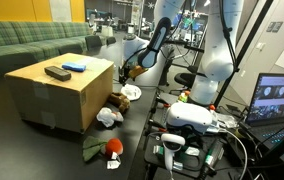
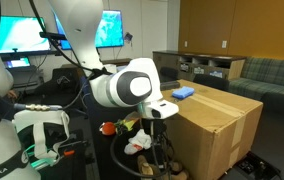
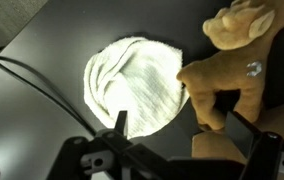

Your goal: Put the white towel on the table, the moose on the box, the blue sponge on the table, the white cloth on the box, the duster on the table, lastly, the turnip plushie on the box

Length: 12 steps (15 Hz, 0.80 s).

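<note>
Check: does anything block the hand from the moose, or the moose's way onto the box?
Nothing visible does. The moose lies right beside the open hand, next to the white towel. On the box top the duster and blue sponge take one part; the rest is bare.

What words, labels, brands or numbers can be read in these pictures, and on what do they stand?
None can be read.
The screens: content too small and blurred to read.
The cardboard box: no legible print visible.
</note>
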Tool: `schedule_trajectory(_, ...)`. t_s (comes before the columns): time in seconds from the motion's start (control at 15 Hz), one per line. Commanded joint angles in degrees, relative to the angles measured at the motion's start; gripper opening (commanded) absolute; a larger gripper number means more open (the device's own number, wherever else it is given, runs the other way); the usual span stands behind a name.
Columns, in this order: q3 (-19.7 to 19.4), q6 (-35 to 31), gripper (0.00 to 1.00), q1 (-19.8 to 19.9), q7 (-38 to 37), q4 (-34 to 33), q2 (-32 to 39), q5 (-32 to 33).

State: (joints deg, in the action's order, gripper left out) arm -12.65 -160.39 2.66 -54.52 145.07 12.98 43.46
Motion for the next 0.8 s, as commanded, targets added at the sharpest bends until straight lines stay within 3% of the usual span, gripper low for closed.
schedule_trajectory(0.0, 3.3, -4.4, 1.0, 1.3, 5.6, 5.1, -1.4, -3.7)
schedule_trajectory(0.27, 8.1, -6.8, 1.0, 2.8, 12.1, 7.3, 1.0, -10.7)
schedule_trajectory(0.73, 14.6, -9.2, 1.0, 6.6, 19.6, 4.9, 7.4, -17.7)
